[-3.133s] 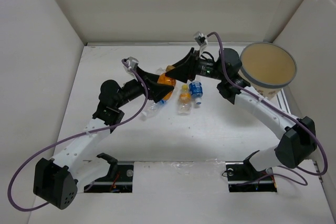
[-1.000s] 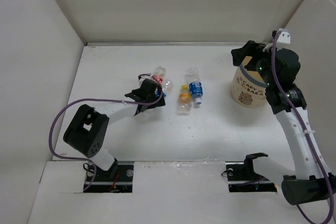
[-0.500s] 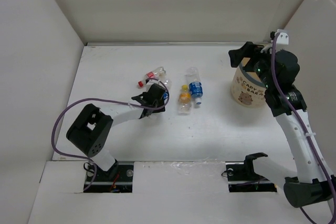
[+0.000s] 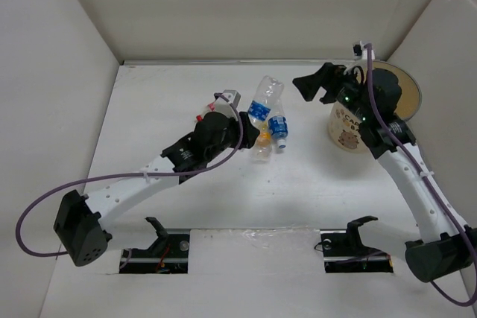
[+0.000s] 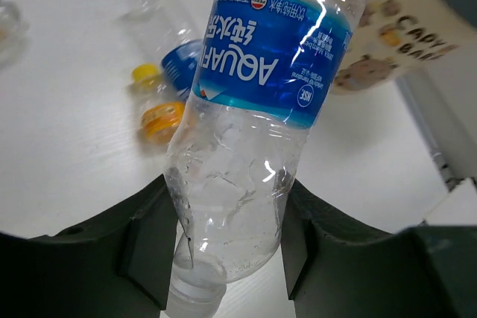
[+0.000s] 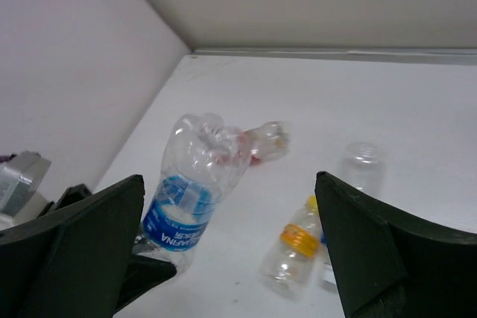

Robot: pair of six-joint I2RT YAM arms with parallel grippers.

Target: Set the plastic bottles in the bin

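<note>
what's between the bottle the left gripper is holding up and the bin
In the top view, the open right gripper hangs between the held bottle and the bin; on the table under that stretch is the lying blue-label bottle.

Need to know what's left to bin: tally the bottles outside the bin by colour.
Blue-label: 2, the held bottle in the left gripper and the lying bottle
Red-marked bottle: 1
Orange-yellow bottle: 1
Total: 4
</note>
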